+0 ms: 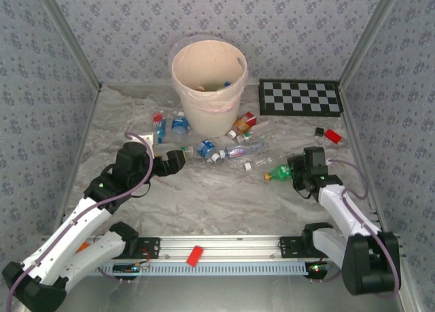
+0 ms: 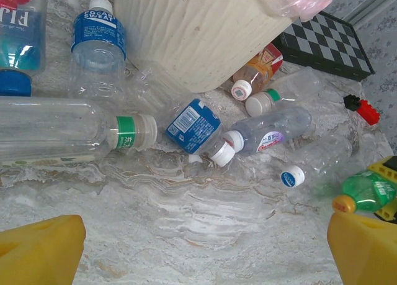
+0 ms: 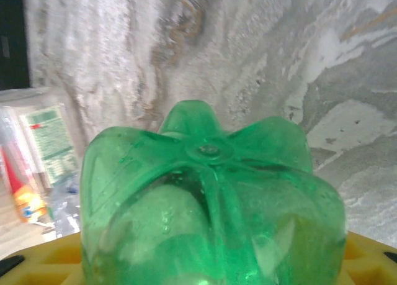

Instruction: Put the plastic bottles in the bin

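Green bottle (image 1: 279,172), right of the bin (image 1: 204,111), lies base-first inside the right gripper (image 1: 292,170); it is gripped. Left gripper (image 1: 178,161) gapes, empty.

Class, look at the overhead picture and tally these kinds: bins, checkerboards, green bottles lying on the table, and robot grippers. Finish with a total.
Bin: 1
Checkerboard: 1
Green bottle: 1
Grippers: 2, the left gripper and the right gripper
Total: 5
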Motion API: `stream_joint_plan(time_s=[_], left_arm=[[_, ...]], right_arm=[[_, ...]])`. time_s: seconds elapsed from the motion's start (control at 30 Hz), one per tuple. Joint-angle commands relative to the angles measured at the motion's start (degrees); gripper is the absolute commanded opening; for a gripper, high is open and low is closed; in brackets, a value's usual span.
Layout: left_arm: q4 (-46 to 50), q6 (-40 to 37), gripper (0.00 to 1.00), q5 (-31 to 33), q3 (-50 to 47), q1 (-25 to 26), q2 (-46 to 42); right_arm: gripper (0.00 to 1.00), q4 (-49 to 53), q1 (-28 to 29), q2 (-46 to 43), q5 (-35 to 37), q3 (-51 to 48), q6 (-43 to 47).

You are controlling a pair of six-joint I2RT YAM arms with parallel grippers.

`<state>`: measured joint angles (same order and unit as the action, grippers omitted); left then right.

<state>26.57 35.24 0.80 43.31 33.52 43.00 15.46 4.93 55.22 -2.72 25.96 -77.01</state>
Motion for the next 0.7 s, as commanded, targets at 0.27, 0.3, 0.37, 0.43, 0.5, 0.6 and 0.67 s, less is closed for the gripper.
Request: stream_joint_plan(time_s=[0.27,0.3,0.37,0.43,0.5,0.6,0.67], left_arm=[[1.47,0.26,1.00,0.78,1.24,0.47,-0.82],[1.71,0.10,1.00,0.95,1.33,0.41,-0.84],[2.20,-0.20,1.00,1.35,1.60,0.45,-0.82],[2.50,-0.43,1.00,1.66,1.99,0.42,-0.90],[2.60,-0.70,1.00,1.77,2.26,0.41,-0.84],[2.78,-1.06,1.00,2.10,2.93,0.44,-0.75],[2.86,-1.23,1.00,2.19,3.35,0.44,-0.64]], right_arm=[[0.53,13.28,-0.78,-14.04,9.19,7.96,10.49],[0.53,12.95,-0.68,-14.63,9.21,9.44,12.80],[0.53,12.85,-0.60,-15.23,8.80,12.22,16.29],[0.53,12.08,-0.32,-15.32,8.27,14.91,19.84],[0.53,10.99,0.28,-15.07,8.17,17.61,22.41],[0.54,8.36,2.25,-13.44,8.35,22.45,26.29],[0.54,6.30,4.54,-11.56,9.02,26.06,29.21]])
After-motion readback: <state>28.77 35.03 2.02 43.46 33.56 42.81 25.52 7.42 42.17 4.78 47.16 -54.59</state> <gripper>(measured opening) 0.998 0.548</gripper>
